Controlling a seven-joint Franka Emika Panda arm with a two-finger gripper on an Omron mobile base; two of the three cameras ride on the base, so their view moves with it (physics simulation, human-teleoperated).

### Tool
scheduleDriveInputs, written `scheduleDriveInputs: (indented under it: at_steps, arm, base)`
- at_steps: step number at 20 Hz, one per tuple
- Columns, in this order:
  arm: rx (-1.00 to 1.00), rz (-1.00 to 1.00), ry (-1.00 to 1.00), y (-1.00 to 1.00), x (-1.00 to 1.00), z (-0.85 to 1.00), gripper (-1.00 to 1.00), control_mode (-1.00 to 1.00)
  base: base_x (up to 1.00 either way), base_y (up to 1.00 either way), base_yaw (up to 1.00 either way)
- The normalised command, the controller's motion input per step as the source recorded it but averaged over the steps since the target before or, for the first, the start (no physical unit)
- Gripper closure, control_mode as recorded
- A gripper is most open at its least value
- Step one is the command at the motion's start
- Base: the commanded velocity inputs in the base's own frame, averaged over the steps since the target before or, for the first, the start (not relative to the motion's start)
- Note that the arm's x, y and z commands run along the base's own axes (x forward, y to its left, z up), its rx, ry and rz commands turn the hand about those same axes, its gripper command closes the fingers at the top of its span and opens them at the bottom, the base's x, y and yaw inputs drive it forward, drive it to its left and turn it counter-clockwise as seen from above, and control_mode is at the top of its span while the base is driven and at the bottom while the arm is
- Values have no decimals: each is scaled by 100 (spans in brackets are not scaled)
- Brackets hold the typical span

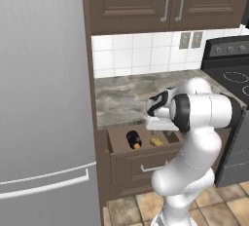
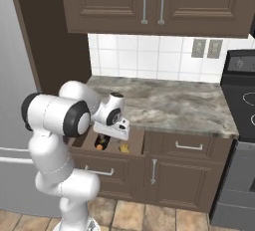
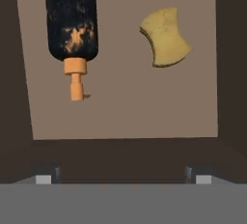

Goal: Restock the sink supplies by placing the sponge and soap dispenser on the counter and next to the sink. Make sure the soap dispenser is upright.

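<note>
We look down into an open drawer point(image 3: 125, 117) pulled out from under the desk point(image 1: 124, 96). Its dark walls frame a flat brown floor, and a wide bare stretch of that floor lies between the things and the near wall. The soap dispenser point(image 3: 71, 25) lies on its side there, black body toward the far wall, orange pump pointing at the near one. The sponge point(image 3: 165, 37) lies flat well apart from it on the other side, with free floor between the two and between each and the side walls.

Our gripper point(image 3: 123, 177) hangs above the drawer with its jaws spread wide and nothing between them; the two dark fingertips point(image 3: 44, 175) sit at the near wall, clear of both things.

In the left base view the drawer stands beside the tall grey fridge point(image 1: 44, 98), and the bottle and sponge lie side by side inside it. The marbled desk above is bare, backed by white tiles point(image 2: 149, 58) under dark upper cabinets point(image 2: 154, 3). A black stove point(image 2: 241, 100) closes the desk's other end. The floor is tan tile point(image 1: 131, 208).
</note>
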Motion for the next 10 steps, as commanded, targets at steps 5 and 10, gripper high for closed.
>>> scheduleDriveInputs:
  at_steps: [5,10]
  arm:
    - [0,0,6,0,6,-58,-100,-100]
    - [0,0,7,0,0,-57,-100,-100]
  base:
    - [0,0,0]
    - [0,0,0]
